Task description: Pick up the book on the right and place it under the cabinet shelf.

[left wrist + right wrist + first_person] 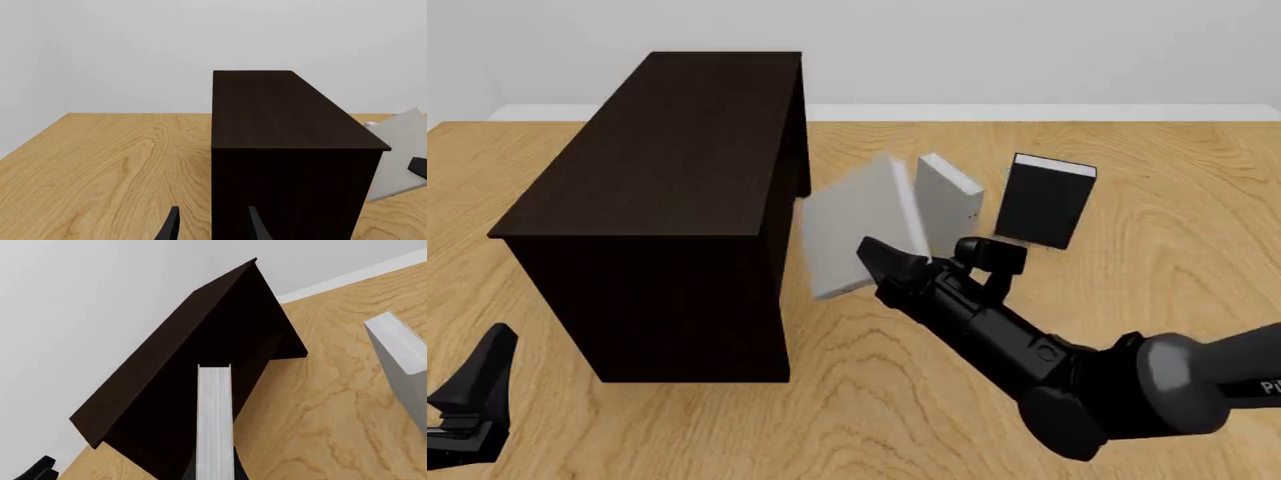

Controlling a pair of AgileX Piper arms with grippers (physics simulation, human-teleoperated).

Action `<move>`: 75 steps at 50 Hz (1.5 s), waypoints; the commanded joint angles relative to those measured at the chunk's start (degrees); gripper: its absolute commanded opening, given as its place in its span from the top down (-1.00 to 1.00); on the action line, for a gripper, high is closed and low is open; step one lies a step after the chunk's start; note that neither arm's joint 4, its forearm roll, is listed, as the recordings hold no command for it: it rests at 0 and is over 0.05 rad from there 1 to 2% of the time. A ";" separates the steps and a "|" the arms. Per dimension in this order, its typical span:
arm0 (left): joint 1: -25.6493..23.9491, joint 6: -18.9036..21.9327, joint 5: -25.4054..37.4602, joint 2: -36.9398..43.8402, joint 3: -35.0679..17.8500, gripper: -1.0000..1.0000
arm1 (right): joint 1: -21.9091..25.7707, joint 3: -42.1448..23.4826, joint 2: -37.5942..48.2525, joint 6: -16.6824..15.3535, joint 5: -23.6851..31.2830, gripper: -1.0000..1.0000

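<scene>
The right gripper (878, 262) is gripping the book (854, 225), fingers clamped on its edge, holding it tilted beside the cabinet shelf (667, 190). The left gripper's (212, 225) fingers are sitting apart, holding nothing.

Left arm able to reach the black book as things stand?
Probably not. The left gripper sits at the near left, and the cabinet stands between it and the black book on the far right.

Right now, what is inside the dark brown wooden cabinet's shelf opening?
Nothing visible yet. The light-grey book, held tilted by the right gripper, is just outside the cabinet. The recess is in deep shadow in the right wrist view, so its back cannot be seen.
</scene>
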 commanded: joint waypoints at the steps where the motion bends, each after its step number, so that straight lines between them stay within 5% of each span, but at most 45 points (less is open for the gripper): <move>1: 0.00 0.01 0.08 -0.06 -0.01 -1.00 | 0.19 -0.74 3.84 3.02 -4.53 1.00; 36: 0.03 0.03 0.11 -0.16 -0.02 -1.00 | -3.15 -4.03 10.21 9.12 -7.74 1.00; 75: 0.05 0.01 0.20 -0.10 -0.15 -1.00 | -3.47 -8.66 18.77 12.48 -7.74 1.00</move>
